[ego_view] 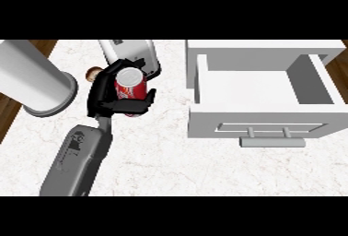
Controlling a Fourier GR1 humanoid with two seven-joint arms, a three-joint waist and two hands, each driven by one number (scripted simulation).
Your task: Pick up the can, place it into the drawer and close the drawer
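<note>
left hand (103, 96) curled round can (130, 84) | can's base hidden by fingers | drawer (262, 85) open | brown object (92, 73) beside hand unclear

Notes from the head camera, looking steeply down. The counter (170, 170) was white marble with faint grey veining, and it filled most of my view. A dark brown wooden floor (8, 117) showed past its left edge, with another strip of it at the far left corner. A big pale grey cylinder (31, 76) stood upright at the counter's far left, a wider rim round its foot. The light was even and flat, and the shadows I saw were soft.
</note>
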